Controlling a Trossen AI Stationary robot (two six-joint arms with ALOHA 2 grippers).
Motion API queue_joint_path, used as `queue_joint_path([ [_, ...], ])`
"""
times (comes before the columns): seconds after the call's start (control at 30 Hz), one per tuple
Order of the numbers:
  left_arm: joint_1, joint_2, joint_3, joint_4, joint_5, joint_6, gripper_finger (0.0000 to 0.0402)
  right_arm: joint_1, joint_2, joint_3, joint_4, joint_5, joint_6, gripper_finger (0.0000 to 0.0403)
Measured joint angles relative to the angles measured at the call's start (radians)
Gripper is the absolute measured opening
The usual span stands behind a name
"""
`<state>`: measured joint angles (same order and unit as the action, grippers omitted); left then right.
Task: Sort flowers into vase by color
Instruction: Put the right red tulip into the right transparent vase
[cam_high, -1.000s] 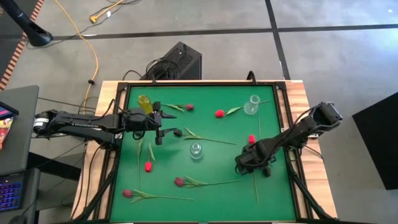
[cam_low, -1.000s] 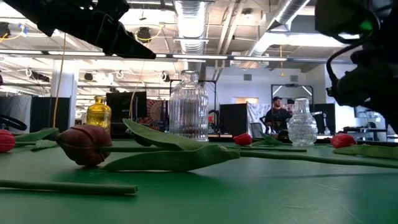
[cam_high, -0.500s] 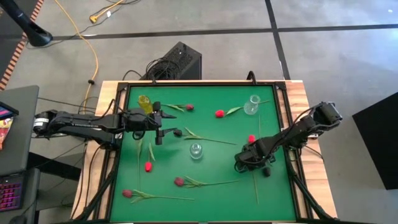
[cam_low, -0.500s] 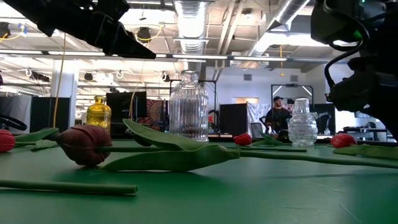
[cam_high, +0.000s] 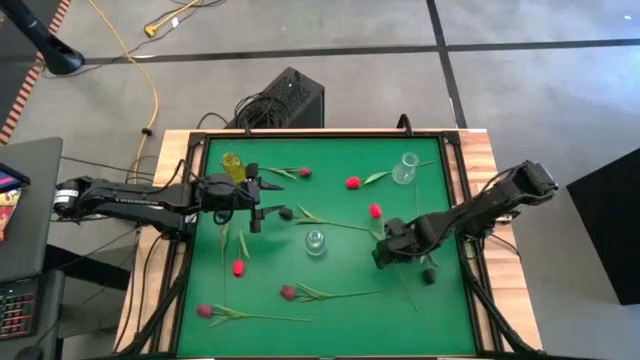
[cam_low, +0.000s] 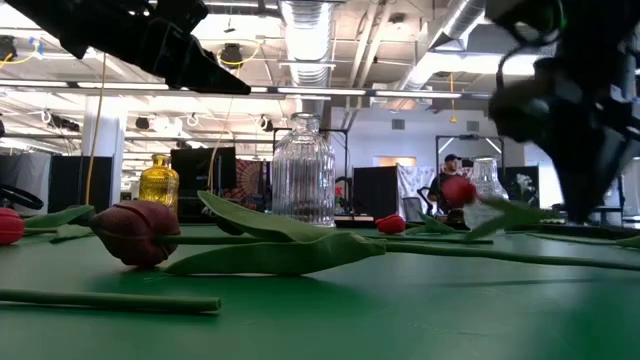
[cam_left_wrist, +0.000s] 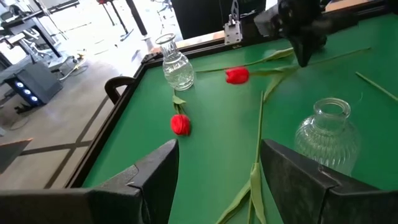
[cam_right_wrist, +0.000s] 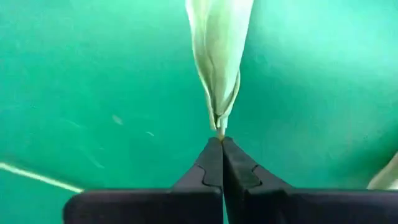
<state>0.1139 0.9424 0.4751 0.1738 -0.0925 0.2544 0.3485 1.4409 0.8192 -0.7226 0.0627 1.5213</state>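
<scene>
the right tool (cam_high: 385, 250) is clamped on a red tulip (cam_high: 375, 211), lifted off the green surface (cam_high: 340, 320); pinched only by its thin stem, it could slip. the left tool (cam_high: 262, 204), fingers apart, hovers near the yellow vase (cam_high: 232, 164).

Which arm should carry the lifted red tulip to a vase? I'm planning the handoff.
Right. Its gripper is already shut on the red tulip, holding it off the mat. The left gripper hangs open by the yellow vase.
</scene>
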Motion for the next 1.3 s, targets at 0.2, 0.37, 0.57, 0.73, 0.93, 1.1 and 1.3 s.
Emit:
queue_joint_path([
  [0.2,0.0,0.0,0.0,0.0,0.0,-0.017,0.0215,-0.004,-0.174,0.0,-0.029,0.293,-0.064,0.0019],
  [0.37,0.0,0.0,0.0,0.008,-0.001,-0.048,0.0215,-0.006,-0.35,0.001,-0.022,0.522,-0.227,0.0019],
  [0.57,0.0,0.0,0.0,0.02,-0.039,-0.154,0.0215,-0.039,-0.564,0.001,-0.025,0.755,-0.493,0.0019],
  [0.73,0.0,0.0,0.0,0.02,-0.098,-0.222,0.0215,-0.093,-0.708,0.001,-0.026,0.954,-0.714,0.0019],
  [0.93,0.0,0.0,0.0,0.021,-0.131,-0.244,0.0215,-0.214,-0.803,0.001,0.028,1.016,-0.903,0.0019],
  [1.1,0.0,0.0,0.0,0.068,-0.135,-0.245,0.0215,-0.341,-0.822,0.001,0.173,1.004,-1.08,0.0019],
  [1.3,0.0,0.0,0.0,0.125,-0.137,-0.245,0.0215,-0.535,-0.791,0.001,0.257,0.854,-1.233,0.0019],
])
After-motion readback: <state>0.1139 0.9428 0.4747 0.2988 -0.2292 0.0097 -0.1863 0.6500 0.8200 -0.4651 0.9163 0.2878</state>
